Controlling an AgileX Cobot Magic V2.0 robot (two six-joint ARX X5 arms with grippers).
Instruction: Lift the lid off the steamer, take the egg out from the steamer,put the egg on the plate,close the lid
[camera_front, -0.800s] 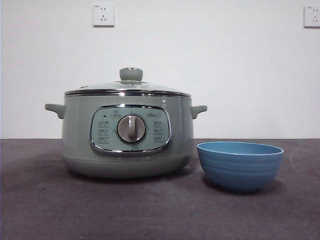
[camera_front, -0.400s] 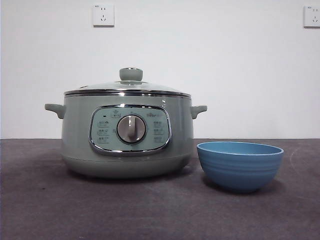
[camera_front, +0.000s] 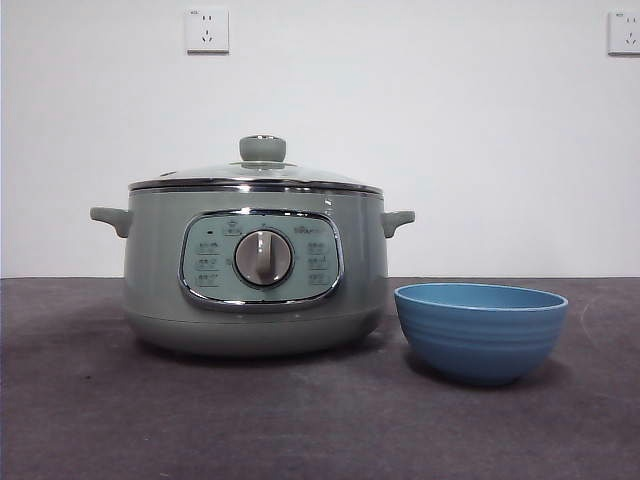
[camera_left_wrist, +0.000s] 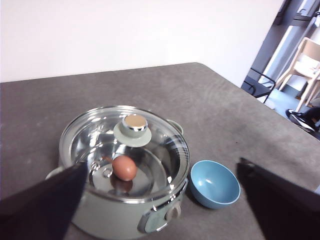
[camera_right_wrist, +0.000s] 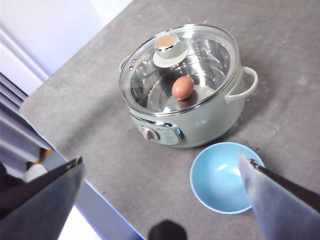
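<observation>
Lid: round domed glass lid (camera_front: 255, 176) with chrome rim, seated on the large sage-green steamer pot (camera_front: 255, 270); rigid, slick, breakable, so pinch its green knob (camera_left_wrist: 131, 125).
Egg: brown egg (camera_right_wrist: 182, 87) inside, smooth, fragile; cradle gently.
Plate: blue ridged bowl (camera_front: 480, 330) at the pot's 3 o'clock in the front view, on the grey counter (camera_front: 300, 420).
Hands: left hand (camera_left_wrist: 160, 200) and right hand (camera_right_wrist: 165, 200) both spread wide, high above, nothing held.

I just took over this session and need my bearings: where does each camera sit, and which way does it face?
Front view: low, at table height, looking level at the pot and bowl; no robot part shows.
Left wrist view: high above, looking down through the lid at the egg; left tool jaws wide apart at the bottom corners.
Right wrist view: high above the pot's panel side; right tool jaws wide apart.
All three views show the pot and bowl; both wrist views share the egg.
</observation>
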